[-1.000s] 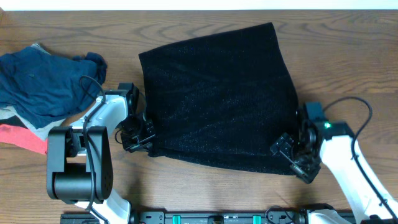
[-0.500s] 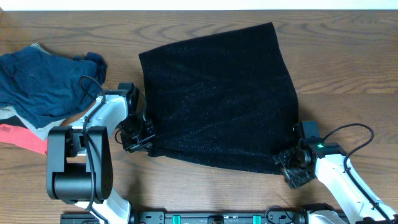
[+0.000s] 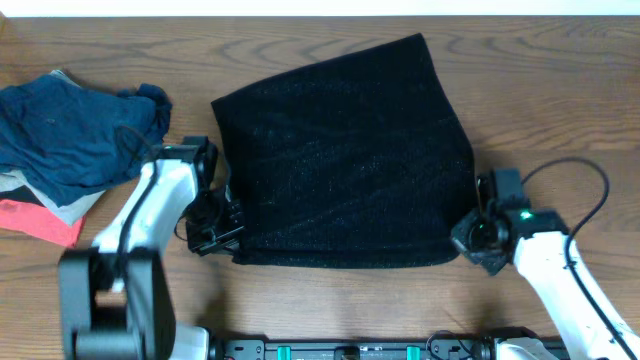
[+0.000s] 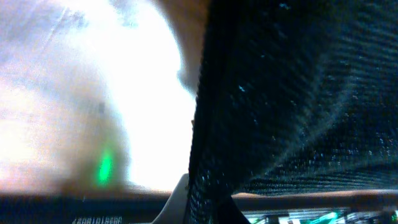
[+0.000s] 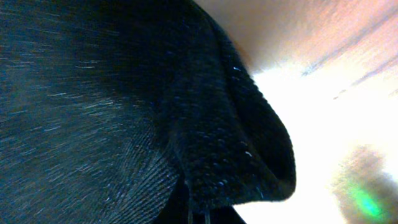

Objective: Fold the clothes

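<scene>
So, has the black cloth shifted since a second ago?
Yes. The black cloth slid toward the blue clothes pile, and its near edge straightened.

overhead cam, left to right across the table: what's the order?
clothes pile (blue, grey, red) → left pincer at the near-left corner of the cloth → black cloth → right pincer at its near-right corner

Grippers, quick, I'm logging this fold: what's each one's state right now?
Left gripper: closed on the near left corner of the black cloth.
Right gripper: closed on the near right corner of the black cloth.
</scene>
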{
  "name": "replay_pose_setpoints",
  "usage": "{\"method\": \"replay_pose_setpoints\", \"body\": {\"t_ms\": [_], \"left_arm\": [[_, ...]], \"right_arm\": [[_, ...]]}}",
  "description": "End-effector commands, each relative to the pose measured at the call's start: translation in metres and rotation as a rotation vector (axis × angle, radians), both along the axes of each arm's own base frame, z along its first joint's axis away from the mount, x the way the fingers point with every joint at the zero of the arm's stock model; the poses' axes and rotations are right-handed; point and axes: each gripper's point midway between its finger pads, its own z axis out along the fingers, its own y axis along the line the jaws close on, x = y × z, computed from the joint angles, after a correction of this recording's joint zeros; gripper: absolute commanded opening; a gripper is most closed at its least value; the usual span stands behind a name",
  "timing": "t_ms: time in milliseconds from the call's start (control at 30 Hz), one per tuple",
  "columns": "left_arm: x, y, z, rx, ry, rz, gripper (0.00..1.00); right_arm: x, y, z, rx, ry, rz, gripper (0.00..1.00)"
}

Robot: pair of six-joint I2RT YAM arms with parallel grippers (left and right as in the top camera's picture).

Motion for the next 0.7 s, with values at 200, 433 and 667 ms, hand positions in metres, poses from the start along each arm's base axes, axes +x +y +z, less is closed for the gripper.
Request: {"method": "replay_pose_setpoints", "body": {"t_ms": [200, 433, 667], "left_arm": [[-0.020, 0.006, 0.076, 0.019, -0.254, -0.021, 0.06], [-0.008, 0.008, 0.105, 0.032, -0.488, 0.027, 0.06], [0.038, 0.007, 0.110, 0.024, -0.597, 0.196, 0.06]], "right_arm": [[0.006, -0.053, 0.105, -0.233, -0.123, 0.039, 0.01], [0.063, -0.040, 0.174, -0.261, -0.473, 0.310, 0.01], [0.135, -0.021, 0.197, -0.231, -0.716, 0.405, 0.01]]}}
